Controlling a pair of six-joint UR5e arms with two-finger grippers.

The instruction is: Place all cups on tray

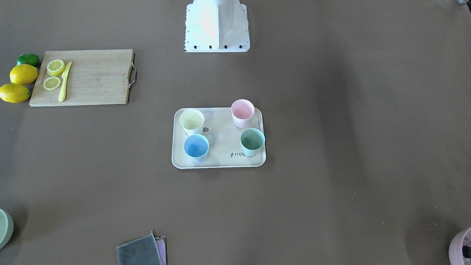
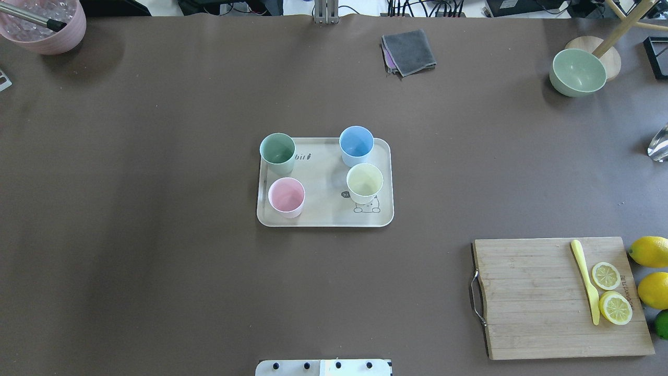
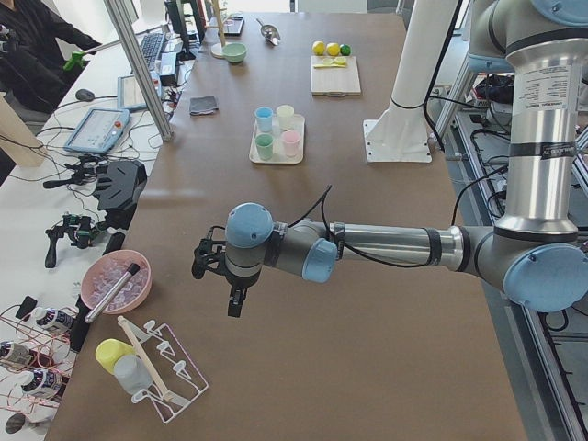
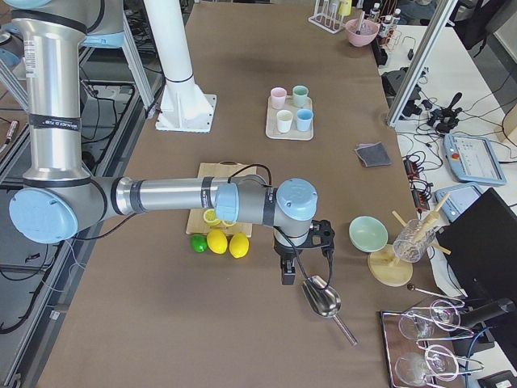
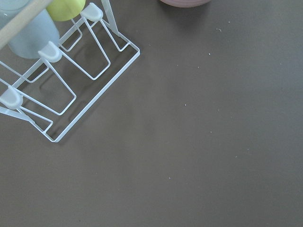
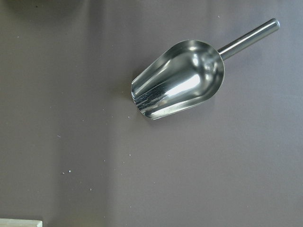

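Left tool [image 3: 235, 306] hangs over the desk [image 2: 156, 261] near its left edge, by a white wire rack [image 5: 97, 94]. The right tool [image 4: 287, 276] hangs near the right edge, above a steel scoop [image 6: 180, 80]. Whether either is spread or pressed together cannot be told. Mid-desk, the cream tray [image 2: 323, 209] carries the yellow cup [image 2: 364, 180], pink cup [image 2: 286, 196], mint green cup [image 2: 277, 151] and light blue cup [image 2: 356, 143], all upright.

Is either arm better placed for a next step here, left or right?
Left: two cups are still on the white rack near it. The yellow cup, pink cup, green cup and blue cup all stand on the tray. The left gripper and right gripper hang at opposite ends of the table.
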